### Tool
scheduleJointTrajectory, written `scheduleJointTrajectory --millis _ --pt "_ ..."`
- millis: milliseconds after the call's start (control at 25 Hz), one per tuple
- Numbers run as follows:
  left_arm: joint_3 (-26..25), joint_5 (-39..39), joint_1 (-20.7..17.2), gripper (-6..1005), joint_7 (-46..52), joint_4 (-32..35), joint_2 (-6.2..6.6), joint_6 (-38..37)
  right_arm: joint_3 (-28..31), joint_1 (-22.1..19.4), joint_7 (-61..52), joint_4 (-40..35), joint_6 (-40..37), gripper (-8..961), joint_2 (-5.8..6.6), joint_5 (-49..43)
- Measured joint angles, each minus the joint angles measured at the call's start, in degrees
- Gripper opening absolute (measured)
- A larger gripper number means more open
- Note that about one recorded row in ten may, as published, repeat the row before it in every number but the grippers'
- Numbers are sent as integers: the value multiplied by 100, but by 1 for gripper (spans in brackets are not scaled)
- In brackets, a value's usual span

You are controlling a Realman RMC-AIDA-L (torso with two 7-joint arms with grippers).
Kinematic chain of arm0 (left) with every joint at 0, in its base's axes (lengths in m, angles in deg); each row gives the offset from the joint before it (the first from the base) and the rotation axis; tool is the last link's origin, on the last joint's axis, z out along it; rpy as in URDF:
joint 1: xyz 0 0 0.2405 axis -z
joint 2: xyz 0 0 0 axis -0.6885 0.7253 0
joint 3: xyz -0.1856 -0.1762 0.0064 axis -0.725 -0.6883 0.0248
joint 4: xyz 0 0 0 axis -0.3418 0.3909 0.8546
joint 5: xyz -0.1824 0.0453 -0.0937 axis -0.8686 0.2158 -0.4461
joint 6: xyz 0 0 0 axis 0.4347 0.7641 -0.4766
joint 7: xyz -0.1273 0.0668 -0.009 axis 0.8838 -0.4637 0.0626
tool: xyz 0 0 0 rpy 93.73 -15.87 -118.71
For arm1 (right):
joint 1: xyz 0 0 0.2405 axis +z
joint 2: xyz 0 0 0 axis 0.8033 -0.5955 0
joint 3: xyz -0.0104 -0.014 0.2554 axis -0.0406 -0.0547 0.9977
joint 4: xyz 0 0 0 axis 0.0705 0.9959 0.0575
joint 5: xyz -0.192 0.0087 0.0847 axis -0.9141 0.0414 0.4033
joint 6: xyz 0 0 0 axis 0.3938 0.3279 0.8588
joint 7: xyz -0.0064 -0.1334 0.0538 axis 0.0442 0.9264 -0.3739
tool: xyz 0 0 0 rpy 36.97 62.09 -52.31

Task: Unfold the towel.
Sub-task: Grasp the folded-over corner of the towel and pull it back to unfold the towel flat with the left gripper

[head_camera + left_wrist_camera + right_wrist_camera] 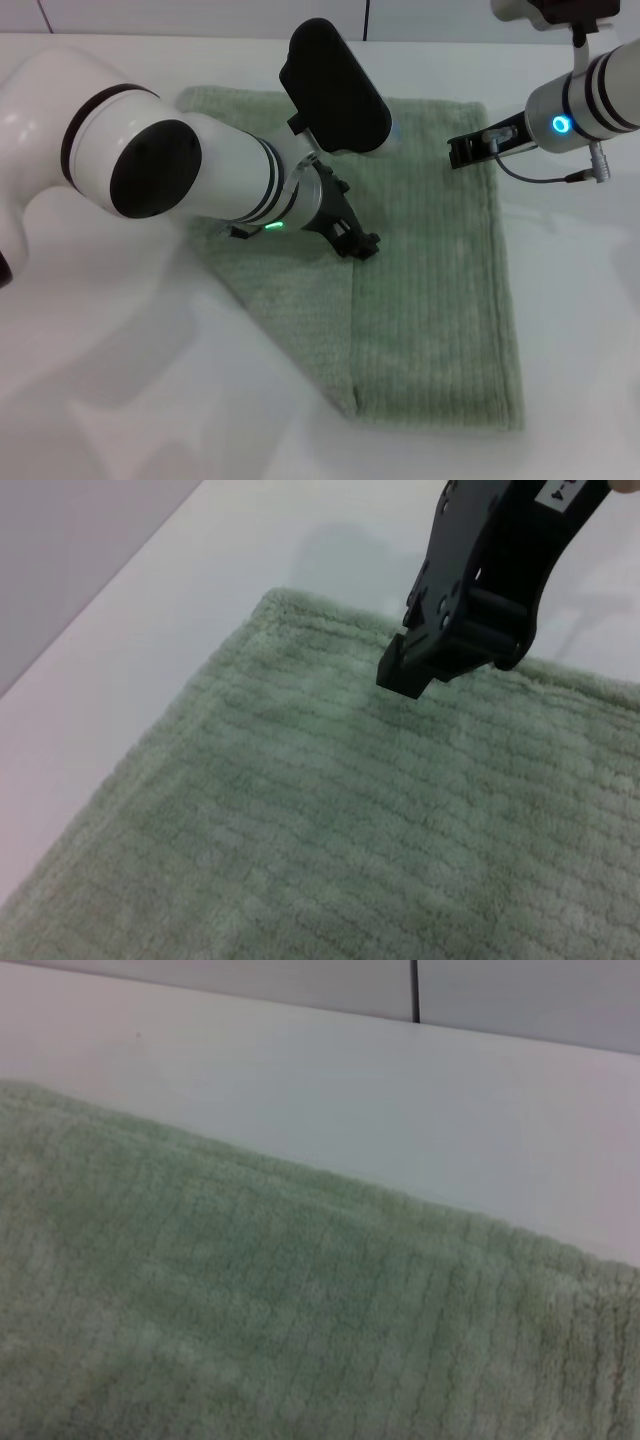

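The pale sage-green towel [430, 300] lies on the white table [120, 400]. Its left part forms a diagonal triangular flap [290, 290] that meets the flat part along a straight line near the middle. My left gripper [357, 243] is low over the towel's middle, at the upper end of that line. My right gripper [468, 150] is just above the towel's far right corner. It also shows in the left wrist view [405, 672], black and close over the ribbed cloth [330, 820]. The right wrist view shows the towel's hemmed edge [300, 1290].
My bulky white left arm [150, 170] covers the towel's far left part. Bare white table surrounds the towel, with a wide strip on the left and in front. A wall panel seam [413, 990] stands behind the table's far edge.
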Motion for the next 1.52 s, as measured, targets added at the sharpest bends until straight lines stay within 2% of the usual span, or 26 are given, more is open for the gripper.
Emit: scheduleJointTrajectory --millis 280,520,1040,1240,1520 --pt "4 25 51 754 12 22 5 34 0 -4 0 0 -4 0 0 0" --pt "13 46 145 615 -25 102 7 136 0 -9 0 0 -8 0 0 1" --pt "12 41 201 144 15 36 10 301 1 -19 0 0 -9 0 0 9" --pt "-24 40 205 6 15 -10 17 367 0 -19 0 0 -8 -1 -1 9" --pt "-28 39 205 7 15 -22 17 373 1 -19 0 -40 -43 -1 -8 9"
